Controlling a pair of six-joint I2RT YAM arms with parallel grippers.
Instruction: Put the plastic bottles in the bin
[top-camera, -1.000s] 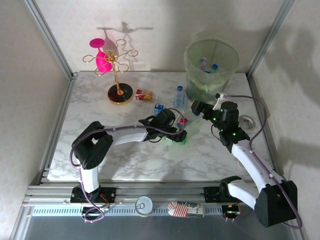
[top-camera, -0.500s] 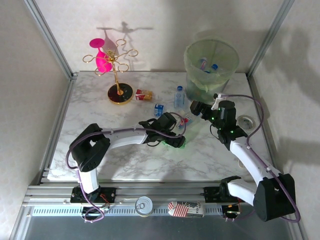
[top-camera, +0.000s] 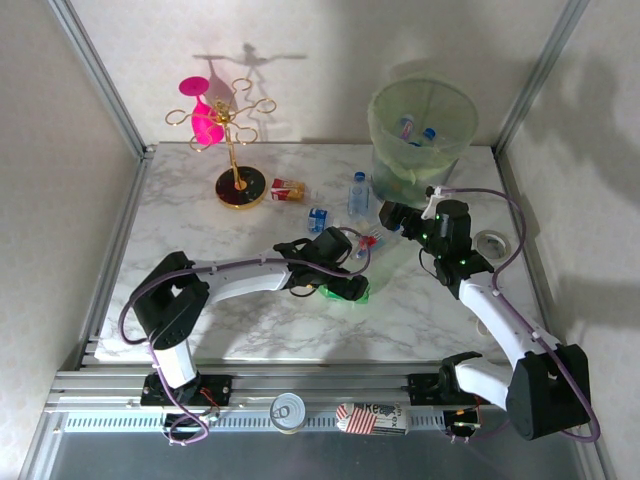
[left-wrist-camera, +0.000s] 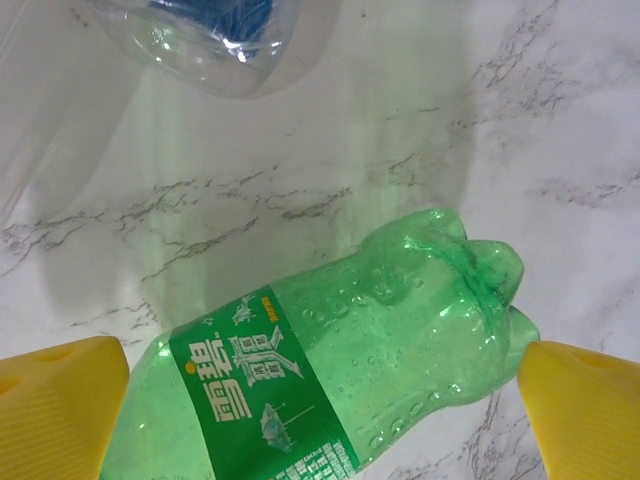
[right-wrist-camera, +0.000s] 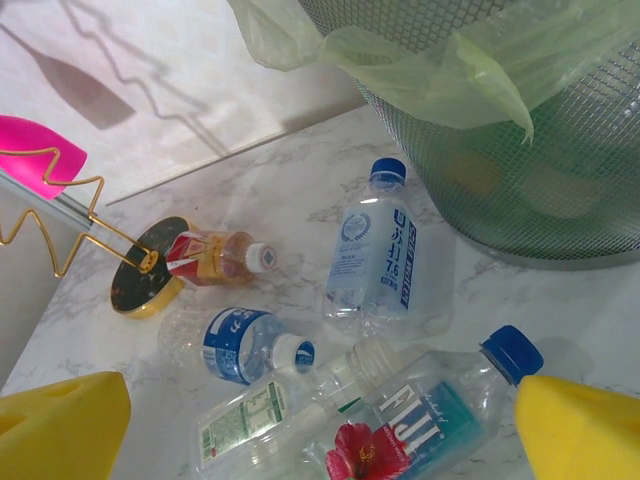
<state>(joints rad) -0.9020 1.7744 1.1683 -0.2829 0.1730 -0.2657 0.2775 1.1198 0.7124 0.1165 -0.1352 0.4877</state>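
**While both tools gape, one green bottle (left-wrist-camera: 350, 380) lies between the pads (left-wrist-camera: 585, 410) of the left tool (left-wrist-camera: 320, 410)**

Where the marble table (top-camera: 200, 220) reaches its far right corner, we see the bin (top-camera: 455, 135). It is pale green, with a thin liner (right-wrist-camera: 420, 60) folded over its rim. Two bottles (top-camera: 428, 133) show inside it; what lies lower behind the mesh we cannot tell. At far left stands one gold stand (top-camera: 237, 150) with one pink glass (top-camera: 205, 120).

The left tool is over the middle of the table, its jaws spread to the full and gripping nothing. The green bottle lies on its side on the marble right beneath it. Its base end is just beside one yellow pad and its labelled body runs towards the other. Whether either pad touches it we cannot tell. It is the one green bottle we count on the table.

The right tool (right-wrist-camera: 320, 430) hangs near the foot of the bin, equally wide and holding nothing. Below and ahead of it we count five more bottles on the table:

- A FIJI bottle (right-wrist-camera: 430, 420) with a blue cap lies between the lines of the pads.
- A clear bottle with a white label (right-wrist-camera: 260, 420) lies against it.
- A blue-capped clear bottle (right-wrist-camera: 370, 250) is near the bin.
- A blue-labelled bottle (right-wrist-camera: 245, 340) has a white cap.
- An amber bottle (right-wrist-camera: 215, 255) with a red label lies just beside the base of the stand.
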